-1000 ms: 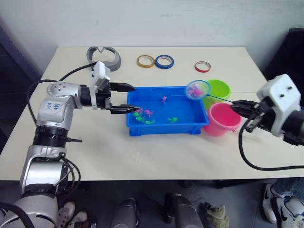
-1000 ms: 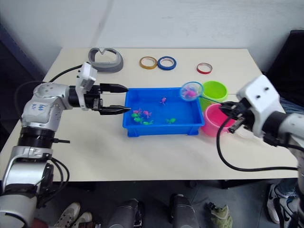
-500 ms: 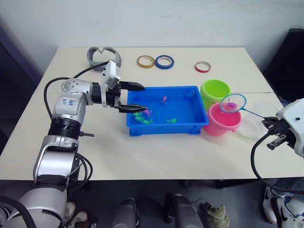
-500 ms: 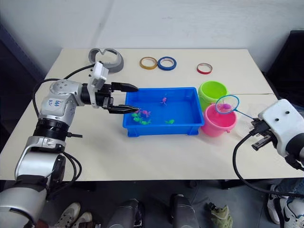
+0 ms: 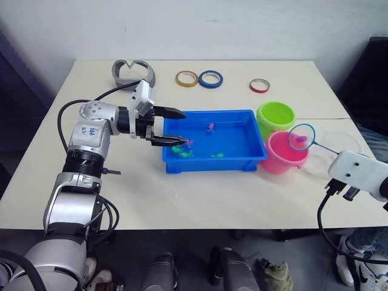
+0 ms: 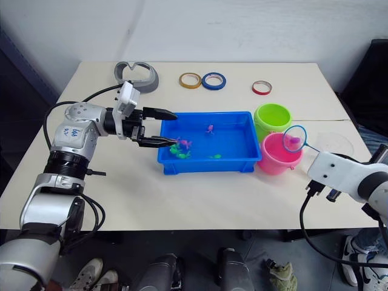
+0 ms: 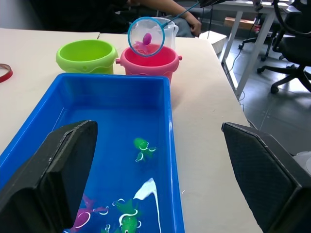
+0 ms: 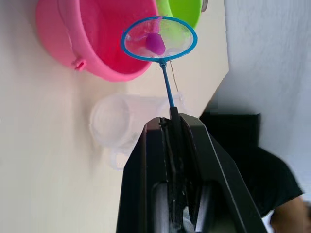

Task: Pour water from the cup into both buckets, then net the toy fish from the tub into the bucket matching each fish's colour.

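The blue-rimmed net [image 5: 301, 137] hangs over the pink bucket [image 5: 280, 156] with a pink toy fish [image 8: 155, 43] in its mesh. My right gripper [image 8: 171, 119] is shut on the net's thin handle. The lime green bucket [image 5: 276, 115] stands just behind the pink one. The clear cup [image 5: 330, 153] lies to their right. The blue tub [image 5: 212, 168] holds water, pink fish [image 5: 210, 127] and green fish [image 5: 218, 154]. My left gripper [image 5: 182, 127] is open over the tub's left end, holding nothing.
Yellow [image 5: 185, 77], blue [image 5: 210, 77] and red [image 5: 259, 85] tape rings lie along the table's back. A grey curved piece [image 5: 133, 71] sits at the back left. A person's hand [image 7: 189, 20] shows beyond the table in the left wrist view.
My right arm swung the net with the pink fish from the tub's right end to above the pink bucket and drew back toward the front right. My left gripper shifted slightly over the tub.
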{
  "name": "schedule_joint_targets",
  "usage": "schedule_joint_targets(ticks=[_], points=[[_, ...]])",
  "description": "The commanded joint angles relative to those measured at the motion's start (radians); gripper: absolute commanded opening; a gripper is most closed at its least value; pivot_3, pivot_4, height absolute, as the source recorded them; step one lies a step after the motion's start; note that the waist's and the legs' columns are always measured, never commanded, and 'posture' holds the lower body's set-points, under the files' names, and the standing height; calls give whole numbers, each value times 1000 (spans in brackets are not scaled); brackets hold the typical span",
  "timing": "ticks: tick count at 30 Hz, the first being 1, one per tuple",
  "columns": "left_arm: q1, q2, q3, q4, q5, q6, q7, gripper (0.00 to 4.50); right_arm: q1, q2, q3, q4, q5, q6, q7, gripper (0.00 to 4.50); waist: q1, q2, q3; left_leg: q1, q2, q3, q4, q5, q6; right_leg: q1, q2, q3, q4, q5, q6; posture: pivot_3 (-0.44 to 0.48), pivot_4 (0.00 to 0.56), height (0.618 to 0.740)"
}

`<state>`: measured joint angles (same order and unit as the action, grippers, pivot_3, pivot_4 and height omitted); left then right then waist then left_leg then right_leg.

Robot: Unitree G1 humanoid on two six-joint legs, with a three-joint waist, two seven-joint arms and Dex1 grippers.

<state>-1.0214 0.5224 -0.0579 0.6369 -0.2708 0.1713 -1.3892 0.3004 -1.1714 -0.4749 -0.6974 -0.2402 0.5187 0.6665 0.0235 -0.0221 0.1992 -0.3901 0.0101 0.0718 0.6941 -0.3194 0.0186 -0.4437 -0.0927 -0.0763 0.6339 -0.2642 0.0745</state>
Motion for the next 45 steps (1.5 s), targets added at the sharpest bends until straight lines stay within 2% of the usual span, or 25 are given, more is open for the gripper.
schedule_joint_targets(ticks=[1, 7, 14, 21, 25, 29, 35, 40, 45], points=[[-29, 5, 14, -17, -5, -10, -6, 4469, 28, -33, -17, 4, -116, -113, 19, 0, 1, 0, 0, 0, 0, 0, 0, 0, 0, 0, 0, 0, 0, 0, 0, 0, 150, 713], [-33, 4, 16, -10, -5, -16, -8, 4469, 56, -20, -44, 40, -259, -294, 23, 0, 1, 0, 0, 0, 0, 0, 2, 0, 0, 0, 0, 0, 0, 0, 1, 0, 150, 713], [-31, 4, 16, -11, -6, -20, -10, 4469, 41, 25, -68, 69, -321, -390, 43, 0, 0, 0, 0, 0, 0, 0, 3, 0, 0, 0, 1, 0, 0, 0, 1, 0, 150, 713], [-21, 9, 20, -19, -9, -19, -7, 4469, -58, 66, -74, 37, -248, -334, 146, 0, -1, 0, 0, 0, 0, 0, 4, 0, 0, 0, 1, 0, 2, 0, 1, 0, 150, 713], [-18, 39, 41, -12, -4, -15, 18, 4469, -199, 51, -58, -3, -118, -233, 235, 0, -4, 0, 0, 0, 0, 0, 4, 0, 0, 0, 1, 1, 2, 0, 1, 0, 150, 713], [-21, 100, 54, 25, 19, -20, 47, 4469, -407, 30, 73, 21, 1, -119, 277, 0, -12, 0, 0, 0, 1, 0, 4, 0, 0, 1, -2, 1, 3, 0, 1, 0, 150, 713], [5, 176, 67, 8, 36, 13, 84, 4469, -580, 64, 241, 61, 75, -34, 272, 0, -20, 0, 0, 0, 1, -1, 4, 0, 0, 0, -3, 0, 3, 0, 0, 0, 150, 713], [66, 255, 80, -48, 49, 41, 109, 4469, -700, 135, 386, 107, 126, 26, 268, 0, -26, 0, 0, 0, 1, 0, 4, 0, 0, 0, -4, 0, 3, 0, 0, 0, 150, 713], [167, 333, 105, -139, 32, 99, 118, 4469, -791, 254, 516, 150, 152, 103, 242, 0, -29, 0, 0, 0, 2, 0, 4, 0, -1, 0, -4, 1, 4, 0, 0, 0, 150, 713]])
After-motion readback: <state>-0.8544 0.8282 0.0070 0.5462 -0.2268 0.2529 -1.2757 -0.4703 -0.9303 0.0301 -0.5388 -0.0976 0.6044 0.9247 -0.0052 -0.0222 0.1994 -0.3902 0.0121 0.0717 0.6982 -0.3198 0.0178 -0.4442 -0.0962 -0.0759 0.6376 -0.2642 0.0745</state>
